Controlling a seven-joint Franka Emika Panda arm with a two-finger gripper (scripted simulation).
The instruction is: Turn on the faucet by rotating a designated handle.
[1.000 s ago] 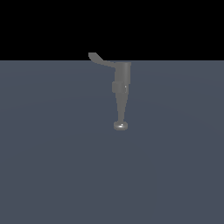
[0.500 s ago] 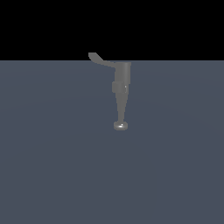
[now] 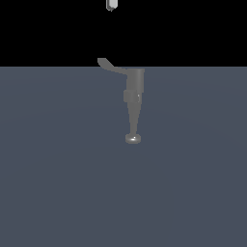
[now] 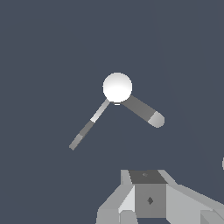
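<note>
The grey faucet (image 3: pixel 134 91) stands mid-scene on the grey floor, its tapering upright body ending in a rounded base. The thin curved handle (image 3: pixel 109 64) projects from the top of the body toward the exterior view's left. My gripper (image 3: pixel 112 5) shows only as a small pale tip at the top edge, well above the handle. In the wrist view the faucet's bright round top (image 4: pixel 117 87) has a thin bar (image 4: pixel 89 124) and a wider round-tipped bar (image 4: pixel 144 111) projecting from it; I cannot tell which is the handle. Gripper parts (image 4: pixel 148 199) are apart from the faucet.
A flat dark grey floor (image 3: pixel 58 183) surrounds the faucet, with a black background above it. No other objects show.
The gripper's tip has come into view at the top of the exterior view. The faucet and its handle have not moved.
</note>
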